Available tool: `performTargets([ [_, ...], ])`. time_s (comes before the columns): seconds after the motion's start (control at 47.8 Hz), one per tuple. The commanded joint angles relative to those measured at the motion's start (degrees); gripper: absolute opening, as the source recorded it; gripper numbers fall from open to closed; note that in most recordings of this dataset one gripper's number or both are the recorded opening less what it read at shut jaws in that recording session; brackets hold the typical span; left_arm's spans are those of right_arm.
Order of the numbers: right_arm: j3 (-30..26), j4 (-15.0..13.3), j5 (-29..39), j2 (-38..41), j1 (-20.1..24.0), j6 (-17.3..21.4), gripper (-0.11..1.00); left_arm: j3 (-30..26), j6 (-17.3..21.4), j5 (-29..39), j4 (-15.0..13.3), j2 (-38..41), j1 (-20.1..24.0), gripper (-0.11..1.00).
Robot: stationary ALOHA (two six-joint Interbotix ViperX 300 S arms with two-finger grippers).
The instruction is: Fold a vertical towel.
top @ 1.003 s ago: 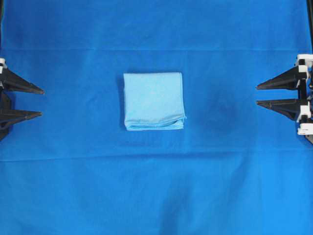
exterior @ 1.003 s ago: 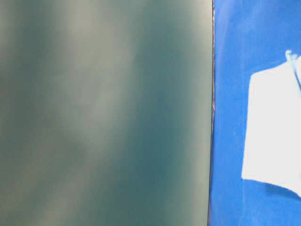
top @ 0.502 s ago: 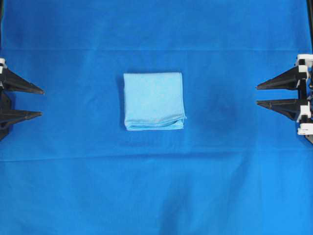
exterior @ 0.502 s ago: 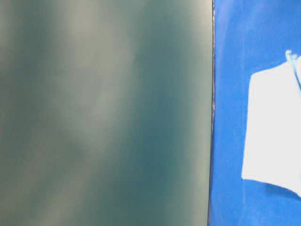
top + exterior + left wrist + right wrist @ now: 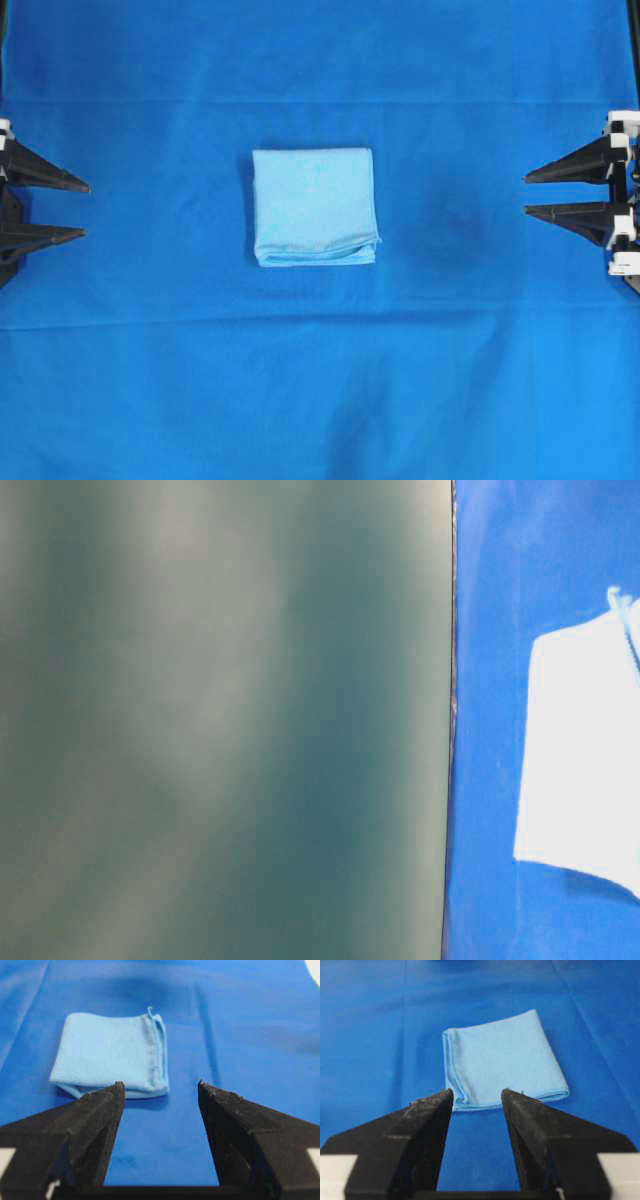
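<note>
I read the small light sky-blue microfibre towel (image 5: 314, 207) as folded into a compact square at the centre of the deep-blue cloth-covered tabletop (image 5: 320, 400), so I park left gripper (image 5: 85, 210) and right gripper (image 5: 526, 195) well apart from it, jaws apart and empty.

Overhead looks down; wrist views share towel (image 5: 314, 207).

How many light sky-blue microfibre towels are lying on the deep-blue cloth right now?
1. The folded light sky-blue microfibre towel lies at the middle of the deep-blue cloth, apart from both open grippers. No second one shows, though the table-level view is largely blocked.
</note>
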Motion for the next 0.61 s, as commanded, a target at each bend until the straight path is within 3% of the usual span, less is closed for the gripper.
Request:
performTargets([
  [0.0,-1.0,0.0,-0.3,0.4,-0.2,0.1,0.51,-0.6,0.0,-0.3,0.0,0.4,0.2,0.58],
  [0.585,-1.1,-0.1,0.1,0.4,-0.2,0.1,0.51,-0.7,0.0,-0.2,0.0,0.4,0.2,0.58],
])
